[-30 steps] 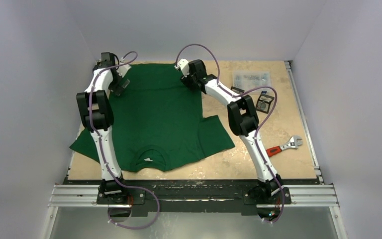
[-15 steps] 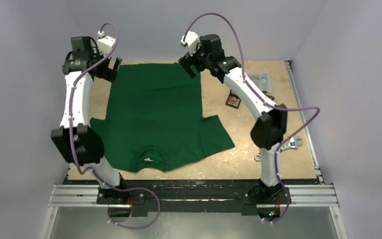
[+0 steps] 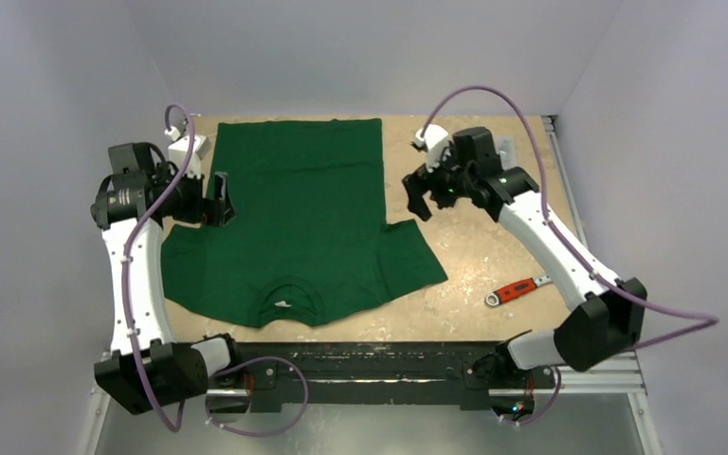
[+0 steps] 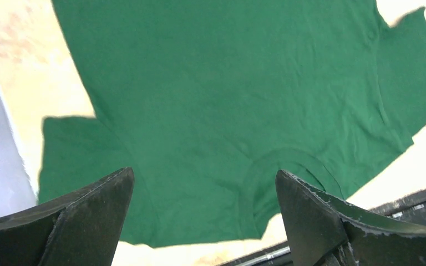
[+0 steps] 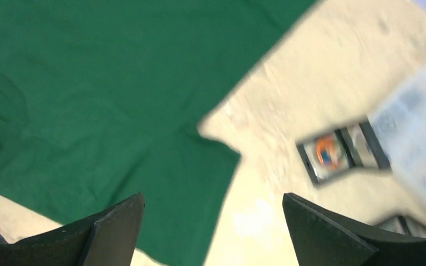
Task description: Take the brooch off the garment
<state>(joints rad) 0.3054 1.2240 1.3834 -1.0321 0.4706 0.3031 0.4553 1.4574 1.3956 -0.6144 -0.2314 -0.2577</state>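
The garment (image 3: 294, 218) is a dark green T-shirt lying flat on the table, neck toward the near edge, with a small white label (image 3: 284, 304) inside the collar. No brooch shows on it in any view. My left gripper (image 3: 220, 199) is open and empty, raised over the shirt's left side. Its wrist view shows the shirt (image 4: 227, 100) and collar (image 4: 288, 177) between the open fingers (image 4: 205, 221). My right gripper (image 3: 428, 201) is open and empty, above bare table just right of the shirt. Its wrist view (image 5: 213, 227) shows the right sleeve (image 5: 144, 166).
A red-handled wrench (image 3: 517, 287) lies at the right front. Small black-framed cases (image 5: 338, 152), one holding something orange, and a clear plastic bag (image 5: 416, 138) lie at the back right, blurred. The tan table (image 3: 493, 237) is walled on three sides.
Both arms have lifted and drawn back from the shirt's far hem toward the near side, left over the shirt's left side, right to its right. The shirt now lies spread flat.
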